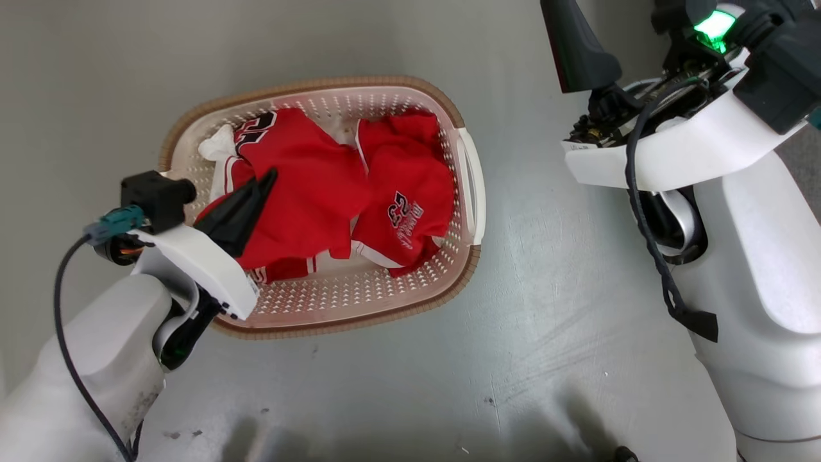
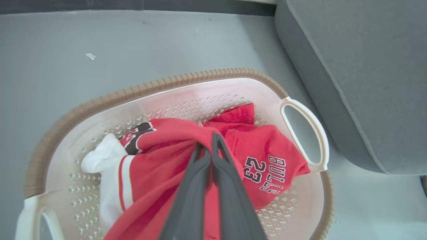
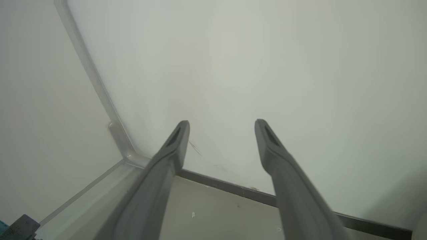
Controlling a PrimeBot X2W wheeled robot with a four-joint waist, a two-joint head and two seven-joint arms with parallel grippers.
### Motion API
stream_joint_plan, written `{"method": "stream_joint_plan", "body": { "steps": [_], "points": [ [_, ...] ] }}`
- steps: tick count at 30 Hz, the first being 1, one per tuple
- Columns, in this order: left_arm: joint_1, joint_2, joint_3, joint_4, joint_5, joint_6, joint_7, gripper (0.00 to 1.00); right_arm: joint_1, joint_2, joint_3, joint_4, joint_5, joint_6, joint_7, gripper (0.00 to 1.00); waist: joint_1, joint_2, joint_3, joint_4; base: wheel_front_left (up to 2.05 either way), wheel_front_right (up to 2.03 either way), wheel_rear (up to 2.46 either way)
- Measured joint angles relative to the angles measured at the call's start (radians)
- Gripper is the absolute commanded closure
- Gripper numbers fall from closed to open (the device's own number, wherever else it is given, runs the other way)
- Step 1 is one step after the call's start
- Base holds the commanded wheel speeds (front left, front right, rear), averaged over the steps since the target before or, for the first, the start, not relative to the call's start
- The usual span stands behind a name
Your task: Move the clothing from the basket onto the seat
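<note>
Floor: smooth matt grey floor (image 1: 551, 282), soft sheen, faint scuffs, a few dark specks; one small white fleck (image 2: 90, 56).
Wall: plain off-white wall (image 3: 267, 66), evenly lit, meeting the floor at a dark grey skirting strip (image 3: 230, 188).
Corner trim: pale vertical corner strip (image 3: 90, 73), bent near its foot.
Furniture: light grey fabric-upholstered sofa (image 2: 367, 83), rounded edge, piped seam, standing on the floor.

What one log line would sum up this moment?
left hand: shut on jersey, above basket | right hand: open, empty | smaller piece: in basket | seat: beside basket
</note>
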Motion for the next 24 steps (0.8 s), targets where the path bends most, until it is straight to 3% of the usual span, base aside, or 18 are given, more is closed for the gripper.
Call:
{"method": "stream_joint_plan", "body": {
  "steps": [24],
  "points": [
    [0.173,-0.028,0.411,-0.199,0.071,0.000,0.000,1.00,0.161,0.000,-0.069,0.087,-0.046,0.000,0.000,0.00,-0.0001,0.0000,-0.235,0.077,0.00,0.00,0.00]
  ]
}}
